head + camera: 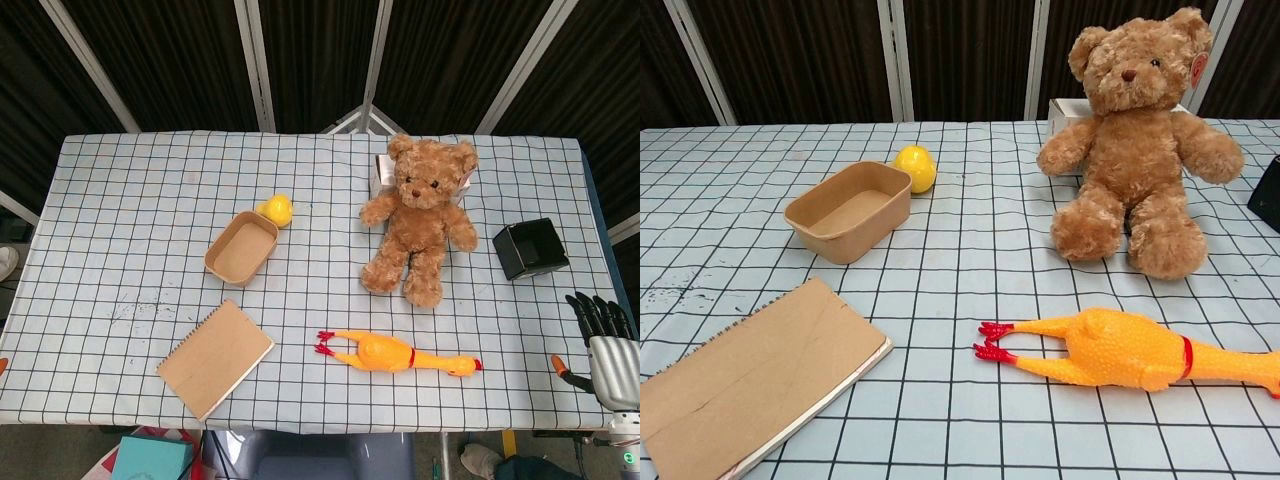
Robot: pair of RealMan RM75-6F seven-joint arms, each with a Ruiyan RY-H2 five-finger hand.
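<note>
Plush furry teddy bear (1133, 150); glossy bumpy rubber chicken (1130, 350); matt cardboard notebook (745, 380)

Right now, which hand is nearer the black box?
Right. The right hand hangs off the table edge just below-right of the black box, fingers apart, holding nothing. Only the left hand's thumb tip shows, at the head view's left edge.

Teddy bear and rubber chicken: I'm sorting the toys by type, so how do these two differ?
The teddy bear is brown and furry; the rubber chicken is bumpy orange-yellow with red feet. The teddy bear sits propped against a white box; the rubber chicken lies flat and stretched out. The teddy bear is bulkier, the rubber chicken long and thin. Both rest on the checked tablecloth, untouched by the right hand.
</note>
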